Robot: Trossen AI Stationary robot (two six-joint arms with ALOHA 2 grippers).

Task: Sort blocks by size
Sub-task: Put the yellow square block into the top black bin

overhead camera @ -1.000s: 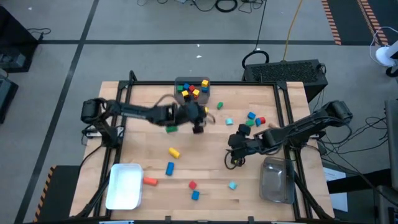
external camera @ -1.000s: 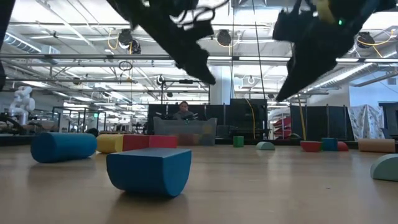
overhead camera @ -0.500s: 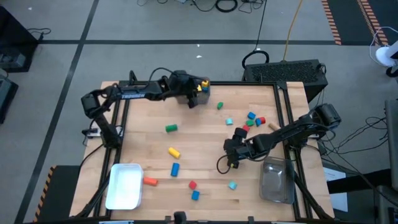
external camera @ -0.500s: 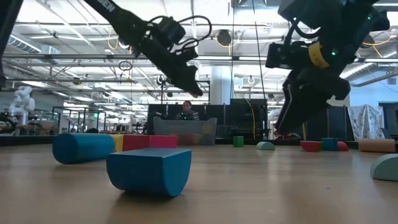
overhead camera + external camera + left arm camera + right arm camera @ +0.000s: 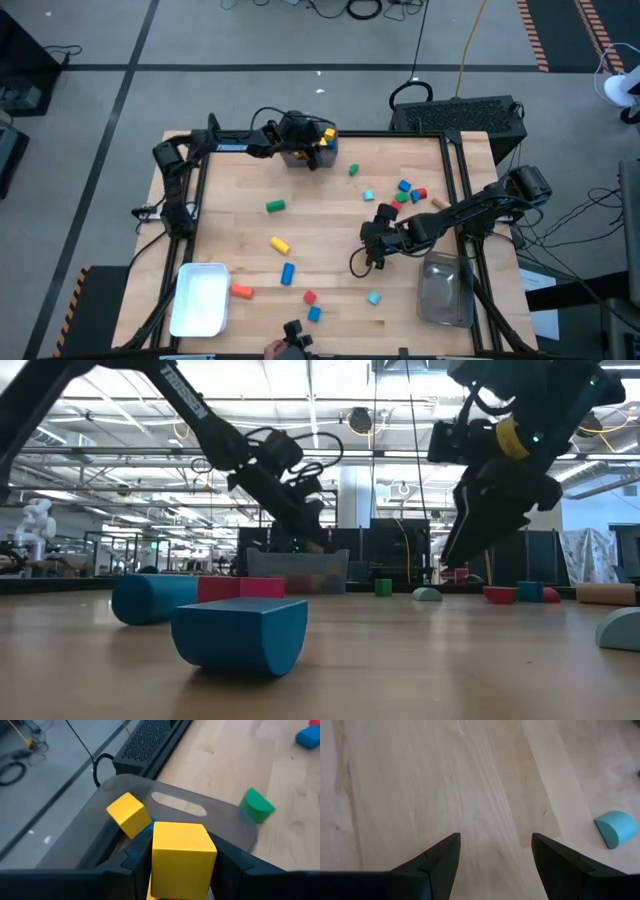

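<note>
One yellow cube [image 5: 183,855] is clamped between the fingers of the left claw [image 5: 312,150], held over the grey bin [image 5: 100,825] at the worktop's [image 5: 330,250] far edge. Empty and spread apart, the right claw [image 5: 372,255] is hung above bare wood, with a cyan block [image 5: 616,828] nearby.

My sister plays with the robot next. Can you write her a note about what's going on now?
Left gripper: shut on a yellow cube, over the grey bin at the table's back edge.
Right gripper: open, empty, over bare wood mid-table.
Done: several blocks already in the grey bin.
Left: drop the cube; loose blocks remain, like the green block and yellow cylinder. White tray and clear bin look empty.
</note>
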